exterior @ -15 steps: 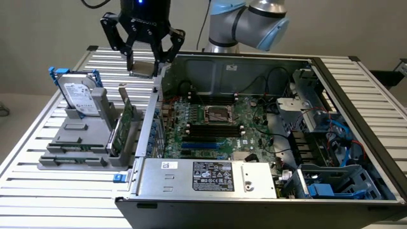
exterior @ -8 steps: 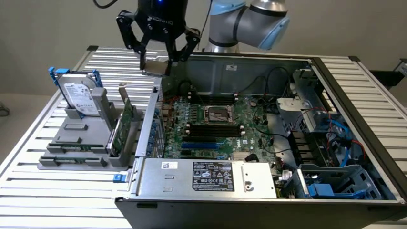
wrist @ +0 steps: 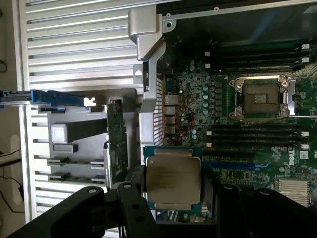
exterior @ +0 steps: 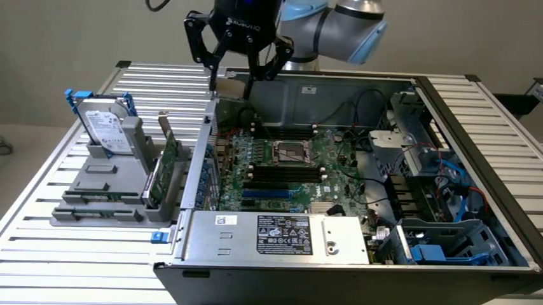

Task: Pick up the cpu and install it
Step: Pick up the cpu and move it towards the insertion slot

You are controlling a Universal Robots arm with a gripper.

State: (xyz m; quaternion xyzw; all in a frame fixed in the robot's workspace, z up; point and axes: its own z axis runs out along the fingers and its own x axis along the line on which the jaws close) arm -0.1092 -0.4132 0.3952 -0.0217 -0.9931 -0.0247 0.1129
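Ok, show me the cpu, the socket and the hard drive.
cpu (wrist: 173, 179), wrist view, middle of its metal top.
socket (wrist: 258, 98), wrist view, its dark centre.
hard drive (exterior: 106, 128), exterior view, its labelled face.

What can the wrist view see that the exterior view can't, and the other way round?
Wrist view: the cpu up close, its shiny silver top facing the camera, held in the gripper.
Exterior view: the grey robot arm reaching over the computer case's back wall, and the power supply with its black label at the front of the case.
Both: the empty socket on the green motherboard, the grey rack beside the case, and the slatted table.
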